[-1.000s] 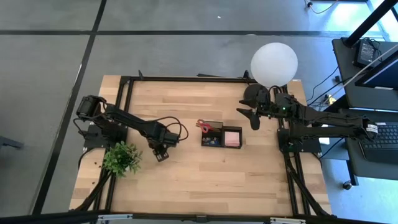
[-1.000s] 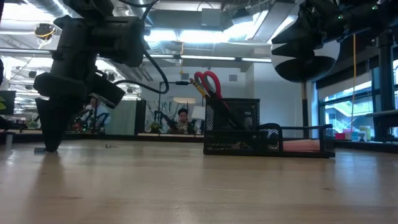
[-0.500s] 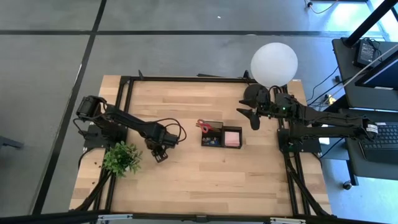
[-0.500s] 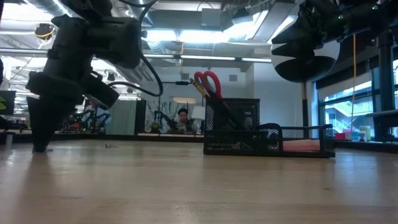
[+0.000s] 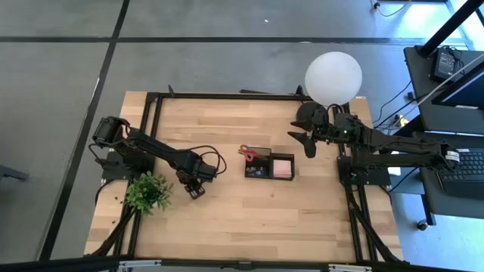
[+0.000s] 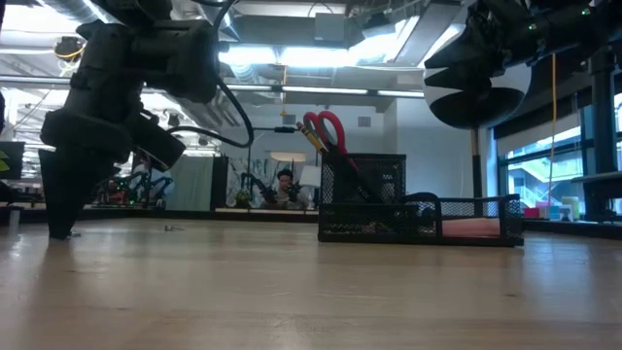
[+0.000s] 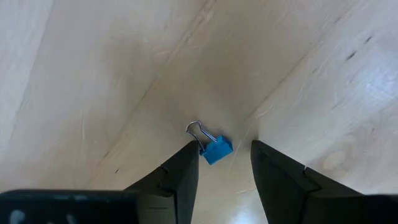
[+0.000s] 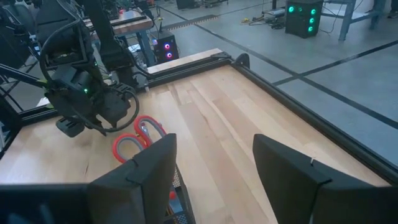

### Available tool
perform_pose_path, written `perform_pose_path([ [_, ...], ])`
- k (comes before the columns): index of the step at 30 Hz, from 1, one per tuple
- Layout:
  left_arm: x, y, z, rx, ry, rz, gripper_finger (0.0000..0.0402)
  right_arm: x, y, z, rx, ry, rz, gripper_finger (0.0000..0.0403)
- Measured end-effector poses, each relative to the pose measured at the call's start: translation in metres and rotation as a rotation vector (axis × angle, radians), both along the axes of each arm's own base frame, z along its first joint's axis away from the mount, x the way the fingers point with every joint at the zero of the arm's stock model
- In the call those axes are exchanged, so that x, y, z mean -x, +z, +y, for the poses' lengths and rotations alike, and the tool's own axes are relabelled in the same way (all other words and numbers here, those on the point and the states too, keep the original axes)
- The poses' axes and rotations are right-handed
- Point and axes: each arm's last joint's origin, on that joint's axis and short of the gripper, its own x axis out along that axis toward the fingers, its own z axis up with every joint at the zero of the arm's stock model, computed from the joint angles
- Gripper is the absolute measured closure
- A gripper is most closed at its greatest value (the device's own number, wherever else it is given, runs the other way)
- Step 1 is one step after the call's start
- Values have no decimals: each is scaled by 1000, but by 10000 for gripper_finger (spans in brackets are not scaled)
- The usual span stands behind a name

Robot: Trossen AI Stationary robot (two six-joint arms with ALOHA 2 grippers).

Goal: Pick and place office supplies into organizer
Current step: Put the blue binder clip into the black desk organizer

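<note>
Left gripper (image 7: 224, 155) low at the table, fingers apart straddling blue binder clip (image 7: 216, 149) to grab it; right gripper (image 8: 214, 165) parked open.

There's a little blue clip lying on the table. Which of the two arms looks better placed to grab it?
The left one. Its claw is open, down at the tabletop, with the blue clip between its fingertips. The right claw hangs beyond the organizer, far from the clip.
</note>
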Motion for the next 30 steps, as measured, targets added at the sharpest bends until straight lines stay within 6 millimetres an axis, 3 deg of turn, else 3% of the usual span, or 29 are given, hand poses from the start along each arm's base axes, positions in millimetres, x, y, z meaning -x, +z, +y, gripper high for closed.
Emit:
perform_pose_path([
  [24, 2, -8, 0, 4, -1, 30, 261, 0, 0, 0, 0, 0, 0, 185],
  [30, 2, -8, 0, 0, -2, 31, 287, 0, 0, 0, 0, 0, 0, 185],
])
